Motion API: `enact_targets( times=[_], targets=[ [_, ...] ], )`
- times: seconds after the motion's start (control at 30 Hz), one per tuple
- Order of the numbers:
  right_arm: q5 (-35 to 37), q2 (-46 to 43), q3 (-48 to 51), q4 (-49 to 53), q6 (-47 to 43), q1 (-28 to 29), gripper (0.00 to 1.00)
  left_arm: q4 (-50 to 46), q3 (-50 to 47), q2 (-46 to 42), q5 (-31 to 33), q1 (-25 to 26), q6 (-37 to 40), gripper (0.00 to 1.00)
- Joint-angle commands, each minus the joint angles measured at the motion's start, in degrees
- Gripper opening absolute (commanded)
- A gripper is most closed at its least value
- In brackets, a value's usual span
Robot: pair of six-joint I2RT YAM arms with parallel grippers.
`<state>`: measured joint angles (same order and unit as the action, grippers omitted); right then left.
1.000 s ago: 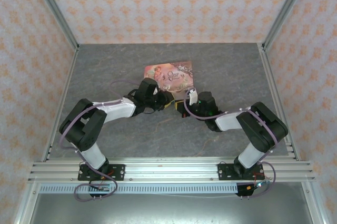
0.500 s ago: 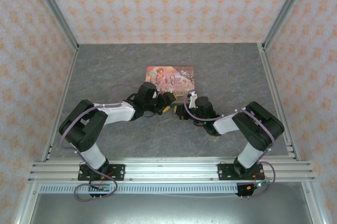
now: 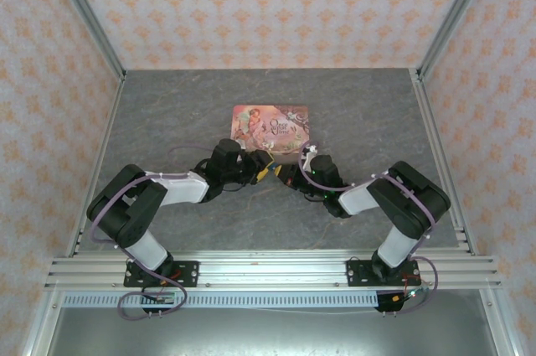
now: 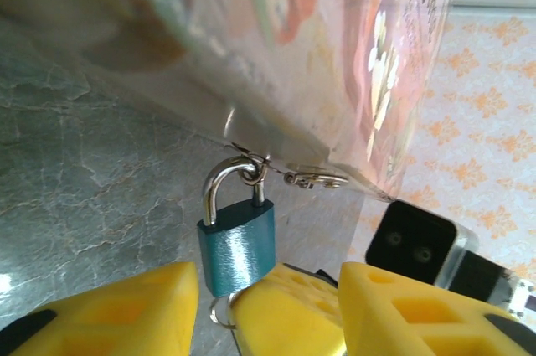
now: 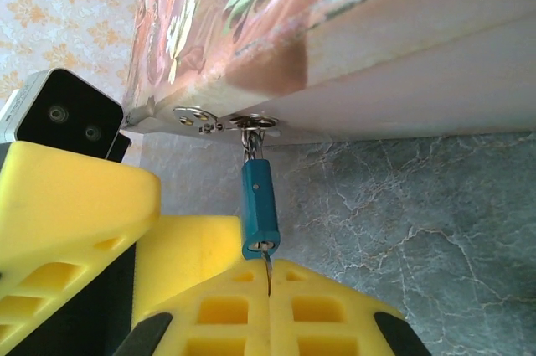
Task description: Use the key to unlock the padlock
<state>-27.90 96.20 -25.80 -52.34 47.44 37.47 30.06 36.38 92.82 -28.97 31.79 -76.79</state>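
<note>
Padlock [image 5: 260,205] hangs shackle-up from the pink box [image 5: 377,38] near edge, long axis in line with the key [image 5: 266,265] pinched from below by the closed right gripper [image 5: 268,289]; left gripper [image 4: 266,282] fingers stand apart, straddling its body.

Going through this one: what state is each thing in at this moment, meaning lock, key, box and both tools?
padlock: shackle shut, hooked through the hasp.
key: blade at the padlock's keyhole, looks inserted.
box: closed, lying flat.
left tool: open, fingers either side of the padlock.
right tool: shut on the key.
</note>
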Motion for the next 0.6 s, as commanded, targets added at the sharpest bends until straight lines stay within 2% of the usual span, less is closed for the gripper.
enact_targets(
  times=[0.0, 0.2, 0.37, 0.57],
  targets=[
    [-0.8, 0.7, -0.5, -4.6, 3.8, 0.5, 0.0, 2.1, -0.4, 1.5, 2.1, 0.3, -2.9, 0.44],
    [-1.0, 0.8, -0.3, -6.5, 6.3, 0.5, 0.0, 1.3, 0.1, 2.7, 3.1, 0.9, -3.9, 0.43],
    [-0.5, 0.7, -0.4, -6.0, 6.7, 0.5, 0.0, -1.6, 0.0, 1.9, 4.6, 1.1, -3.8, 0.48],
    [-0.7, 1.0, -0.8, -5.9, 7.0, 0.5, 0.0, -5.0, 0.0, 1.2, 5.6, 1.2, -4.0, 0.49]
  ],
)
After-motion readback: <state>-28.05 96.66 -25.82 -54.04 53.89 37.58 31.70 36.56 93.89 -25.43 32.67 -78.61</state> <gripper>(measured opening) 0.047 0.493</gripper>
